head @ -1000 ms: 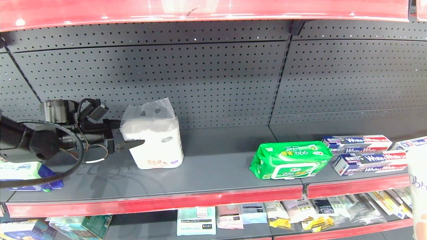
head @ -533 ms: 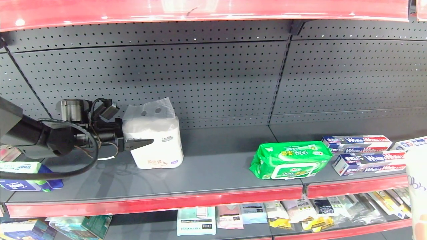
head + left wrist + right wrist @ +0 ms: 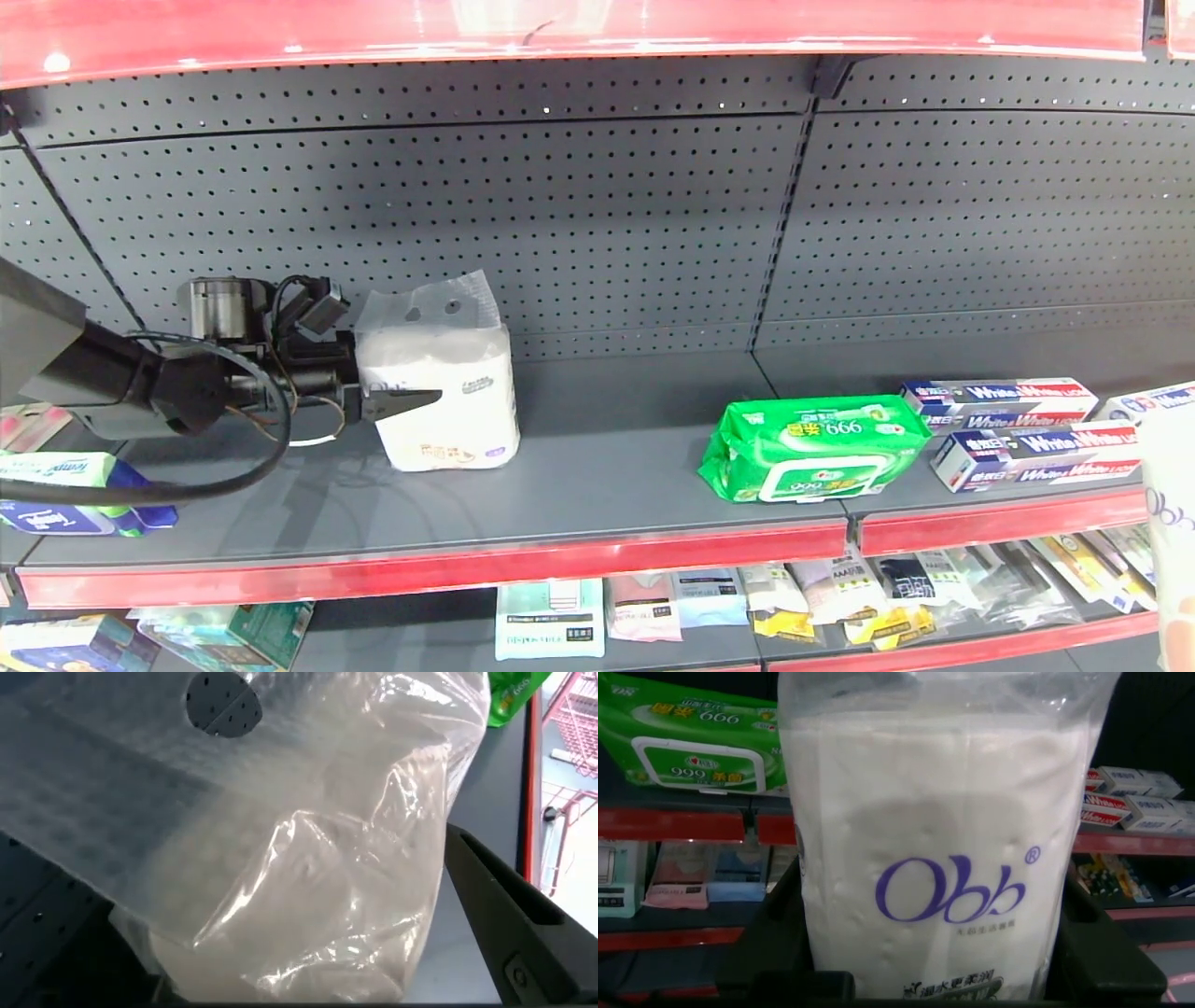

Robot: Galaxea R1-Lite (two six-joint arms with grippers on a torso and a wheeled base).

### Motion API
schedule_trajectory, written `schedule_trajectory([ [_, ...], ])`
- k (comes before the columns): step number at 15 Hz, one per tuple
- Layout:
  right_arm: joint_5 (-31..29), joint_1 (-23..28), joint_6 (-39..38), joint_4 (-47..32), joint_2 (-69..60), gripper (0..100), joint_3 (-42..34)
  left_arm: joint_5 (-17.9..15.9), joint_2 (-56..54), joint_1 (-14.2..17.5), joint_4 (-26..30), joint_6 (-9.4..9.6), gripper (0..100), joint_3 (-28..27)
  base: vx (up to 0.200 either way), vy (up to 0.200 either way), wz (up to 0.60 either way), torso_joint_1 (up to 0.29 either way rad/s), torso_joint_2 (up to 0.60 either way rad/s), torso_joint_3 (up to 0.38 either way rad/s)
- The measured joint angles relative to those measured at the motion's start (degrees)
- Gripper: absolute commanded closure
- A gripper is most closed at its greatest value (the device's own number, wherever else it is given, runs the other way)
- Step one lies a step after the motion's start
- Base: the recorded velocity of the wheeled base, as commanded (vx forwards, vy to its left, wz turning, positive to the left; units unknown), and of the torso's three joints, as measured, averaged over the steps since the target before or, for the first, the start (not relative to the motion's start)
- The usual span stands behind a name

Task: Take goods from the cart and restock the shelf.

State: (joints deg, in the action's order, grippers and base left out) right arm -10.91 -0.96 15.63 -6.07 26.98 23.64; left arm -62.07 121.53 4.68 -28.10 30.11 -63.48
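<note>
Left claw [image 3: 411,387]: far finger hidden behind white roll pack [image 3: 467,355]. Right claw [image 3: 934,961] fingers outside head view; purple-print pack [image 3: 934,840] itself cut by head view's right edge. Blue-green pack [image 3: 65,481] cropped at left edge. Lower-shelf sachets [image 3: 812,597] too small to identify.

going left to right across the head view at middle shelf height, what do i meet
blue and green tissue pack -> white roll pack -> green wipes pack -> toothpaste boxes -> second roll pack at the right edge
</note>
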Motion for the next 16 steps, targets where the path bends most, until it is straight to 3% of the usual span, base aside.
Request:
schedule_trajectory([
  [3, 0.0, 0.0, 0.0, 0.0, 0.0, 100, 0.0, 1.1, 0.1, 0.0, 0.0, -0.09, 0, -0.2, 0.000, 0.000, 0.00, 0.000, 0.00, 0.000],
  [4, 0.0, 0.0, 0.0, 0.0, 0.0, 100, 0.0, 1.1, 0.1, 0.0, 0.0, -0.09, 100, -0.3, 0.000, 0.000, 0.00, 0.000, 0.00, 0.000],
  [8, 0.0, 0.0, 0.1, 0.2, -0.1, 100, 0.0, 1.0, 0.1, -0.1, 0.0, 0.13, 100, -0.4, 0.000, 0.000, 0.00, 0.000, 0.00, 0.000],
  [11, 0.0, 0.0, 0.1, 0.3, -0.1, 100, 0.0, 0.4, -0.3, -0.1, -1.1, 1.74, 100, 1.3, 0.000, 0.000, 0.00, 0.000, 0.00, 0.000],
  [16, 0.0, 0.0, 0.1, 0.2, -0.1, 100, 0.0, -0.6, -3.1, 0.3, -5.6, 1.88, 100, 8.3, 0.000, 0.000, 0.00, 0.000, 0.00, 0.000],
])
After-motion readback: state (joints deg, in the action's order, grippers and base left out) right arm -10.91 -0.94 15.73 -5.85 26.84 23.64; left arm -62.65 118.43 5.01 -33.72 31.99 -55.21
